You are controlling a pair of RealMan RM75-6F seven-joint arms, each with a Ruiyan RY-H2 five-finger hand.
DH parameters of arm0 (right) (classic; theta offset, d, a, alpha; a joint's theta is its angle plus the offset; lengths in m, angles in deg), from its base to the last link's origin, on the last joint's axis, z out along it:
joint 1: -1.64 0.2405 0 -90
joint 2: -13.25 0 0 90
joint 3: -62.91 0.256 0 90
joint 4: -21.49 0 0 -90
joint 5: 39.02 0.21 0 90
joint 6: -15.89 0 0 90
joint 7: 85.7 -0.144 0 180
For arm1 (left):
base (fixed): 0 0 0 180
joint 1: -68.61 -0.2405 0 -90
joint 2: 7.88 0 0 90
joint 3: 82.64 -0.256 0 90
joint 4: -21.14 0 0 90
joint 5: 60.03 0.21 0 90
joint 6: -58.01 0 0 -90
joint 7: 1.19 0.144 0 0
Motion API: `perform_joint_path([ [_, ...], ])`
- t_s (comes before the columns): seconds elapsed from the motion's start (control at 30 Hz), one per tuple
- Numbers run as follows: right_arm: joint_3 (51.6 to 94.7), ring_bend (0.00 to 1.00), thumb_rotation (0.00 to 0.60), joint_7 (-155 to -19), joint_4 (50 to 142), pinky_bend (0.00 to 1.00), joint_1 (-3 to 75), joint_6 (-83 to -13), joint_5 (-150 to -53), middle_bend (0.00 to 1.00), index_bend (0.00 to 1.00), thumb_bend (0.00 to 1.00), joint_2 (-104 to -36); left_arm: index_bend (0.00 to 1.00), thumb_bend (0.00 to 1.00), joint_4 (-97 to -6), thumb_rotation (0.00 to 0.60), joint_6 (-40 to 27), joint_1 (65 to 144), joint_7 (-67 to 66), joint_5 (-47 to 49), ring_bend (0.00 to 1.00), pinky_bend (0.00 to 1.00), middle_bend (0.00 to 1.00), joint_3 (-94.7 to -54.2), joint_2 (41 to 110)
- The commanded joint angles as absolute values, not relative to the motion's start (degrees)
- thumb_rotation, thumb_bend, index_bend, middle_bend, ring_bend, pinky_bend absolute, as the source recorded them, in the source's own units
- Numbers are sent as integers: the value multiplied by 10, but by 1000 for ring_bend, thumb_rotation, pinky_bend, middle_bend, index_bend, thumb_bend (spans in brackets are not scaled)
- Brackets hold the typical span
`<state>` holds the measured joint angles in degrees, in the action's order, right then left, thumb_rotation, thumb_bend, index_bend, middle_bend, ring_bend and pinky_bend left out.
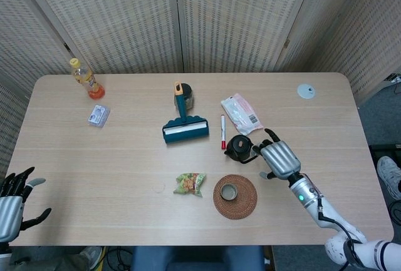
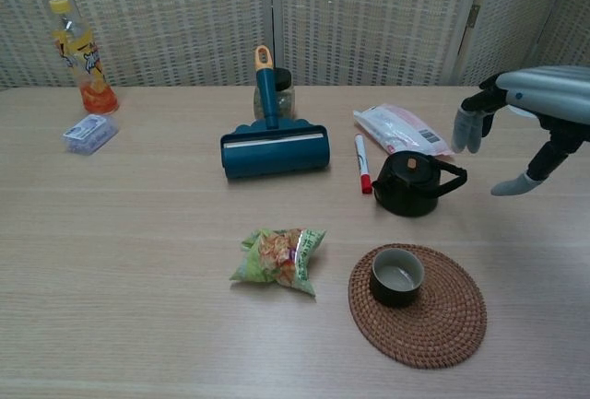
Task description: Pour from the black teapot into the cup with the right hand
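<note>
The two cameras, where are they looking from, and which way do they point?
Head view: sits high, looks steeply down on the whole table; shows the left hand at the near edge and the right hand with its arm.
Chest view: sits low, looks across the table toward the screens; shows only the right hand.
Both show: black teapot, cup, right hand.

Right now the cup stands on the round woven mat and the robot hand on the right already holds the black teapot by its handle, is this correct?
Not quite. The cup does stand on the round woven mat, but the right robot hand is open beside the black teapot, not holding its handle. The chest view shows the gap between them.
</note>
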<state>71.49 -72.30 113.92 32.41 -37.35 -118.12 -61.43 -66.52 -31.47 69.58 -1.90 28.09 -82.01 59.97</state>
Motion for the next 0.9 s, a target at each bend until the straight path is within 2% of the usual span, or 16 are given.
perform_joint_path([
  [0.03, 716, 341, 600, -714, 1124, 64, 337, -363, -1172, 442, 435, 0, -628, 278, 183, -666, 600, -317, 694, -19, 280, 120, 39, 90, -820, 599],
  [0.9, 691, 365, 600, -678, 1044, 64, 386, -331, -1135, 471, 472, 0, -686, 278, 184, -664, 600, -321, 687, -20, 276, 120, 39, 91, -819, 598],
])
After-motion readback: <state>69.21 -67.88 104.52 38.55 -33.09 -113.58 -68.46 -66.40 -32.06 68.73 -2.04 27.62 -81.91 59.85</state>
